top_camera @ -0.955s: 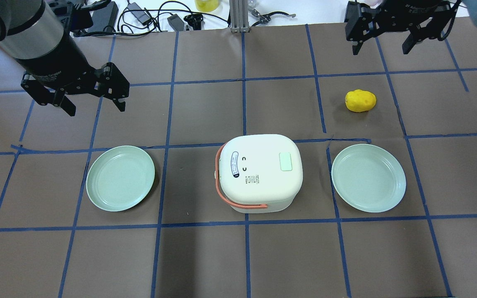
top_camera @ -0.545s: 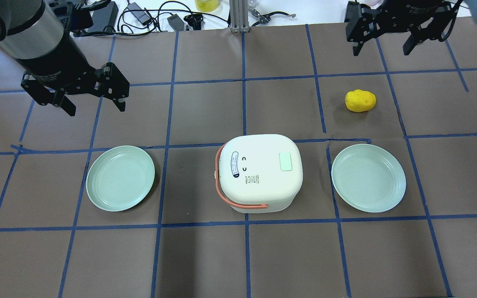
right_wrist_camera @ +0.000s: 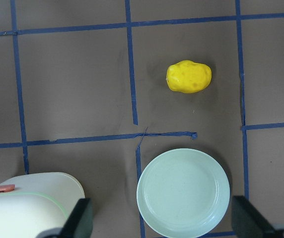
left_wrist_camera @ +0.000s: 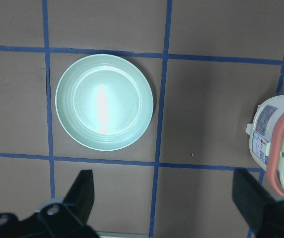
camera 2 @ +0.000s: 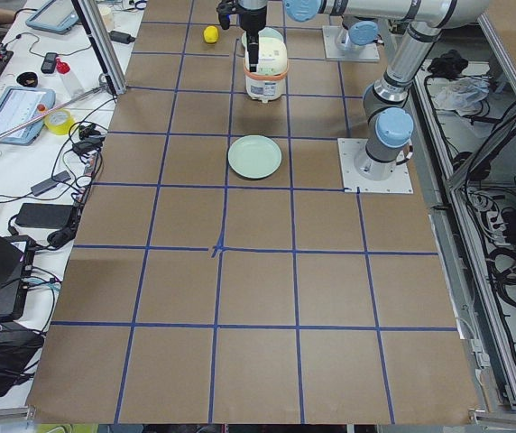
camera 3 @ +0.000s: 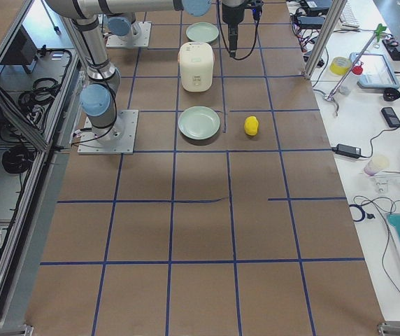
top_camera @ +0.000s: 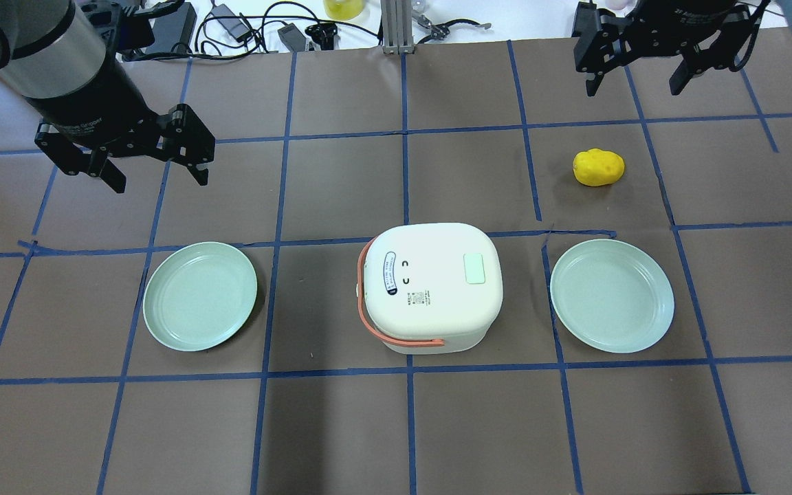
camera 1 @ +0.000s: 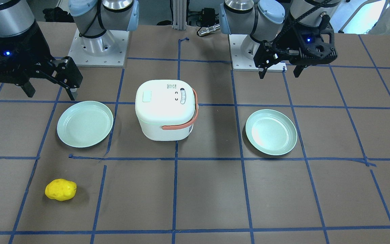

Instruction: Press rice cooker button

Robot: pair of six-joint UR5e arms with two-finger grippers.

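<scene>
The white rice cooker (top_camera: 430, 285) with an orange handle stands mid-table, lid shut; it also shows in the front view (camera 1: 166, 113). A pale green rectangular button (top_camera: 473, 268) sits on the right side of its lid, also in the front view (camera 1: 147, 96). My left gripper (top_camera: 160, 177) is open and empty, hovering behind the left plate (top_camera: 200, 295); its wrist view shows that plate (left_wrist_camera: 104, 101) and the cooker's edge (left_wrist_camera: 281, 148). My right gripper (top_camera: 632, 89) is open and empty at the far right, beyond the yellow potato (top_camera: 599, 167).
A second green plate (top_camera: 611, 295) lies right of the cooker, also in the right wrist view (right_wrist_camera: 183, 191) with the potato (right_wrist_camera: 188, 77). Cables and clutter lie past the table's far edge (top_camera: 245, 27). Blue tape lines grid the brown table.
My right gripper has edged slightly toward the near edge of the table. The left gripper, cooker, plates and potato have not moved.
</scene>
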